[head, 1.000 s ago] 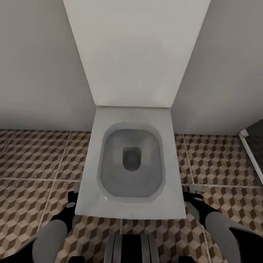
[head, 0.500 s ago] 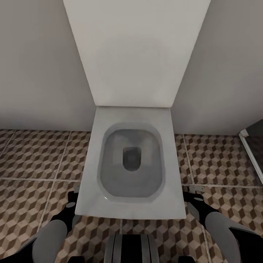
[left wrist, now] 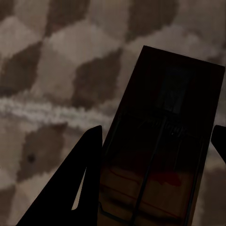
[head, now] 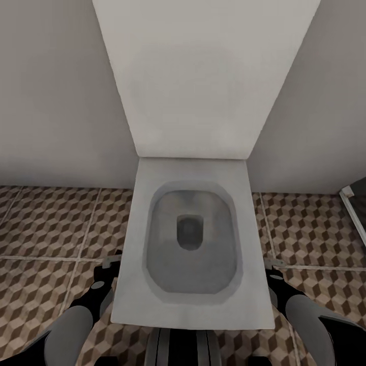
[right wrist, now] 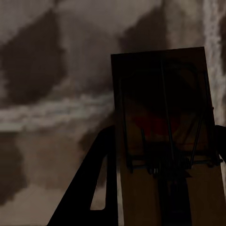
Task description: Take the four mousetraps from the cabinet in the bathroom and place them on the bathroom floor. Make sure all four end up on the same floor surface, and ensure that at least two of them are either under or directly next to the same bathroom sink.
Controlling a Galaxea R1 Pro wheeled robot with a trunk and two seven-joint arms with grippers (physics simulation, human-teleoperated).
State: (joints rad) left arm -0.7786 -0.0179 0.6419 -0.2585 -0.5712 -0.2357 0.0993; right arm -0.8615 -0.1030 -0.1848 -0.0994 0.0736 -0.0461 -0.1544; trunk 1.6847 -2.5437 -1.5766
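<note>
Head view, near to far. At 6 o'clock, the robot's dark trunk. At 7 o'clock the left arm w/ left gripper (head: 113,263) low beside the toilet (head: 190,239); at 5 o'clock the right arm w/ right gripper (head: 274,265) on the other side. Both arms hang down and slightly forward, wrists low over the floor (head: 46,229), fingers aimed down at the floor.

Each gripper carries a trap. In the left wrist view, a dark wooden trap (left wrist: 162,155) w/ wire bar sits between the two black fingers (left wrist: 77,188), clamped on it. In the right wrist view, a second trap (right wrist: 165,141) stands between the fingers (right wrist: 96,183), gripped the same way. Cube-pattern tile lies close behind both. The other 2 traps, the cabinet and the sink aren't visible here.

The toilet, open, white, fills centre frame, bowl at 12 o'clock from the trunk, lid up against the grey wall. At 3 o'clock, a dark glass panel edge (head: 353,203).

Risks, as judgement: robot faces the toilet, not the sink, so dropping traps here likely misses the "next to sink" condition. Arms flank the toilet closely; turning the base could knock a gripper on its rim and jar a trap loose. Thin flat traps may slip or twist if the grip eases early.
</note>
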